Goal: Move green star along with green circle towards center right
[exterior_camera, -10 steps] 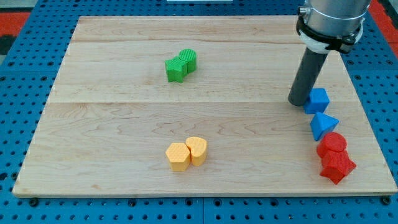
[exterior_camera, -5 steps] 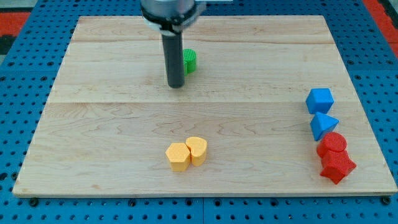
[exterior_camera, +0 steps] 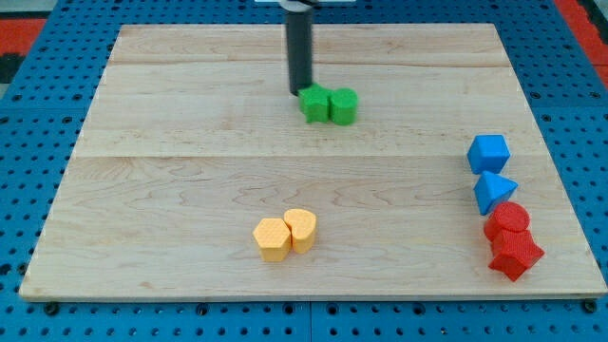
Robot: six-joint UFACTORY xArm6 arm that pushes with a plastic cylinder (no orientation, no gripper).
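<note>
The green star (exterior_camera: 314, 104) and the green circle (exterior_camera: 343, 105) sit side by side and touching, a little above the board's middle, the star on the left. My tip (exterior_camera: 300, 91) stands just at the star's upper left, touching or nearly touching it. The rod rises from there to the view's top edge.
Two yellow blocks (exterior_camera: 285, 234) sit together at the lower middle. At the right edge a blue block (exterior_camera: 488, 153) and a blue triangle-like block (exterior_camera: 493, 190) stand above two red blocks (exterior_camera: 511, 239). The wooden board (exterior_camera: 142, 190) lies on a blue pegboard.
My tip went from the right side to the left of the green pair. The green star and green circle have slid right and slightly down, and now lie side by side.
</note>
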